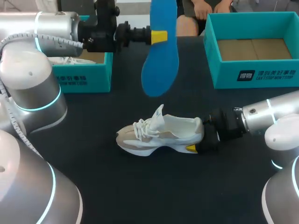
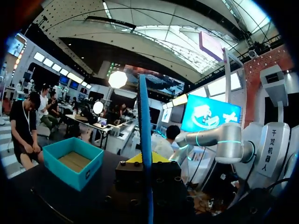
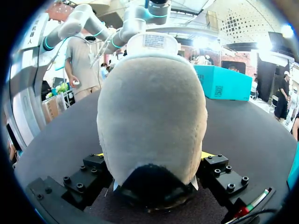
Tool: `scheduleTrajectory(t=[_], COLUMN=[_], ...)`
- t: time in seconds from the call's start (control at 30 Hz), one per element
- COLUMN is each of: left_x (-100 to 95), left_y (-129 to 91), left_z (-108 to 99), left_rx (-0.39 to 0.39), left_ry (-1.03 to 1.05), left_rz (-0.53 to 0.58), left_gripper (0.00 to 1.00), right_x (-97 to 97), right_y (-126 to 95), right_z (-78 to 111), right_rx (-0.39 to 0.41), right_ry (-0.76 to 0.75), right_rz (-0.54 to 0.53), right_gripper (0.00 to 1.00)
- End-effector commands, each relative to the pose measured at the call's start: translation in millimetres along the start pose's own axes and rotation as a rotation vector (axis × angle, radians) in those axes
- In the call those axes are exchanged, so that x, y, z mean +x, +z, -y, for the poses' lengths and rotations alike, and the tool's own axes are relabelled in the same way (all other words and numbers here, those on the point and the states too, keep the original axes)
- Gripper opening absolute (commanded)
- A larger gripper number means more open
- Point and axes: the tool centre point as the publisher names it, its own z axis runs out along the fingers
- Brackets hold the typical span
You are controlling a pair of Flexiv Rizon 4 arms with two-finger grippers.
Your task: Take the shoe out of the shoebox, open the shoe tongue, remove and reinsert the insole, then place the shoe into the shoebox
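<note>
A dark surface [image 1: 140, 186] fills the head view, with a teal shoebox at each far corner. The left shoebox [image 1: 84, 79] sits at 10 o'clock with something white inside, partly hidden by the left arm. The right shoebox [image 1: 252, 74] stands at 2 o'clock, open, showing only its brown cardboard floor.

Near the centre, the shoe [image 1: 159, 135], white and beige, stands upright on its sole. Its long axis runs from 9 to 3 o'clock, toe at 9 and heel at 3. The tongue is pulled up above the laces.

The right claw [image 1: 198, 137] comes in from 3 o'clock and is clamped on the heel, one yellow tip showing low at the sole. In the right wrist view the heel [image 3: 152, 107] bulks between the fingers [image 3: 88, 175], which press it from both sides. The left shoebox [image 3: 222, 81] lies ahead, beyond the toe.

The left claw [image 1: 159, 36] reaches in from 9 o'clock and pinches the blue insole [image 1: 161, 60], held clear above the surface at 12 o'clock. It hangs with its long axis from 12 to 6, its lower end leaning slightly toward 7, flat face to the head camera. In the left wrist view the insole [image 2: 145, 140] shows edge-on, a thin blue line gripped between the fingers.
</note>
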Motion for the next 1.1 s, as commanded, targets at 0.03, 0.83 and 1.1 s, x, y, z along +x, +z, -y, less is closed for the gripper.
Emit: scheduleTrajectory(t=[0.03, 0.83, 1.1], left_x=[20.5, 97.8, 119.4], left_y=[3, 17, 26], left_z=[9, 52, 34], left_rx=[0.008, 0.054, 0.066], left_ry=[-0.082, -0.474, -0.537], left_rz=[0.045, -0.014, -0.053], left_gripper=[0.00, 0.00, 0.00], right_x=[-0.8, -0.8, -0.8], right_y=[2, 2, 2], right_z=[4.0, 4.0, 4.0], right_rx=[0.004, 0.004, 0.004], right_ry=[0.000, 0.000, 0.000], right_rz=[0.001, 0.001, 0.001], right_gripper=[0.00, 0.00, 0.00])
